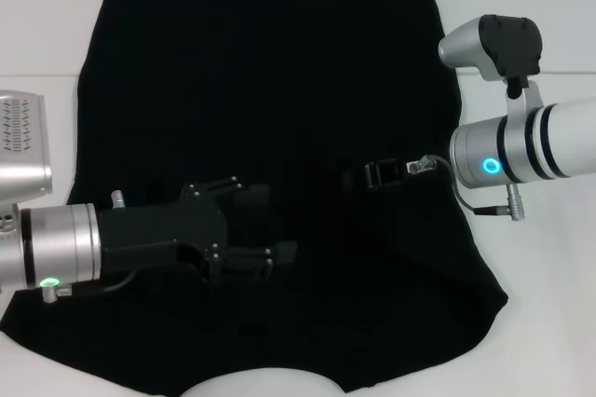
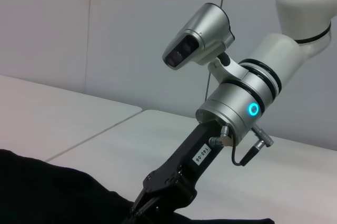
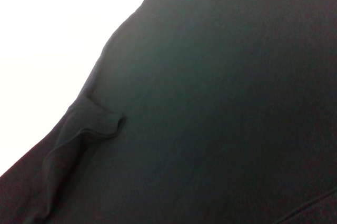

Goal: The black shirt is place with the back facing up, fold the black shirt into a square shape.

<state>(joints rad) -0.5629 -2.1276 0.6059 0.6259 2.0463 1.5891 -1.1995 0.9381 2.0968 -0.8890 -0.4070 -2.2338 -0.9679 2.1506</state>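
Note:
The black shirt [image 1: 270, 80] lies spread flat on the white table, its plain side up and its neck cutout at the near edge. My left gripper [image 1: 279, 222] hovers over the shirt's near-left part, open, with nothing between its fingers. My right gripper [image 1: 365, 176] reaches in from the right over the shirt's middle and blends into the dark fabric. The left wrist view shows the right gripper [image 2: 160, 195] low over the shirt [image 2: 47, 192]. In the right wrist view the shirt [image 3: 221, 103] fills most of the frame, with a small raised fold [image 3: 89, 124] near its edge.
Bare white table [image 1: 535, 322] shows around the shirt on the left, right and near sides. A seam in the table [image 2: 95, 134] runs behind the right arm. A light wall stands beyond the table.

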